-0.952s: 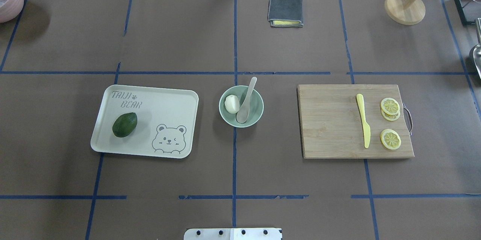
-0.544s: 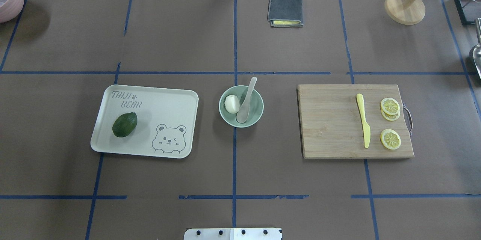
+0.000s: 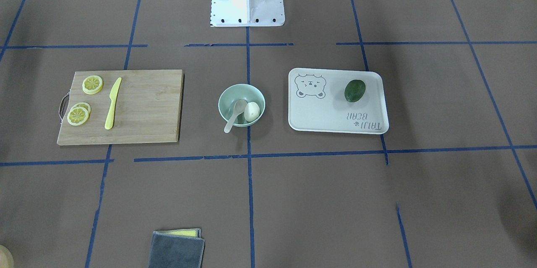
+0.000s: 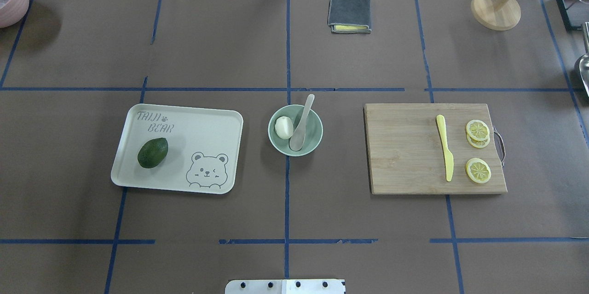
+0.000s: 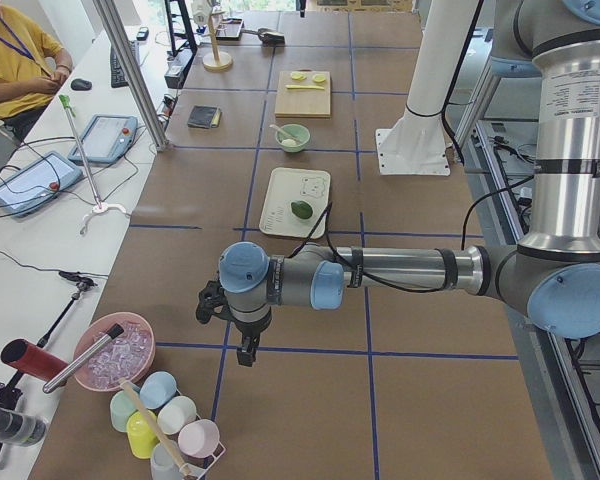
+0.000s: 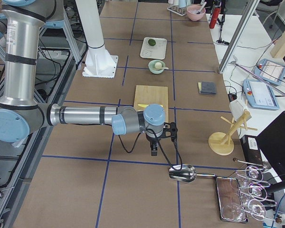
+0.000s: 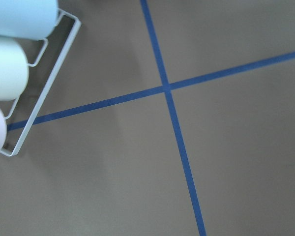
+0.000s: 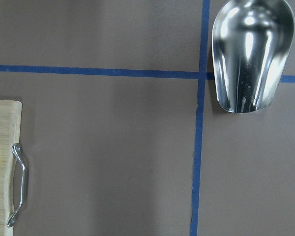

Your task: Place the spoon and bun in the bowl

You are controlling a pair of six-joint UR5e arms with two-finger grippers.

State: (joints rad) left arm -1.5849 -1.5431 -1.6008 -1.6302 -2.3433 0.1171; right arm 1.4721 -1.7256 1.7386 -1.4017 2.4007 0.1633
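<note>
The mint-green bowl (image 4: pixel 314 139) stands at the middle of the table, also seen in the front-facing view (image 3: pixel 228 95). The white bun (image 4: pixel 283 127) (image 3: pixel 251 112) lies inside it. The off-white spoon (image 4: pixel 301 123) (image 3: pixel 233 116) rests with its scoop in the bowl and its handle over the rim. My left gripper (image 5: pixel 246 350) hangs far off at the table's left end. My right gripper (image 6: pixel 154 151) hangs beyond the cutting board at the right end. Both show only in side views; I cannot tell whether they are open or shut.
A cream bear tray (image 4: pixel 202 133) with an avocado (image 4: pixel 153 152) lies left of the bowl. A cutting board (image 4: pixel 405 156) with a yellow knife (image 4: pixel 445 147) and lemon slices (image 4: pixel 477 130) lies right. A metal scoop (image 8: pixel 250 54) and a cup rack (image 7: pixel 10 83) sit at the table's ends.
</note>
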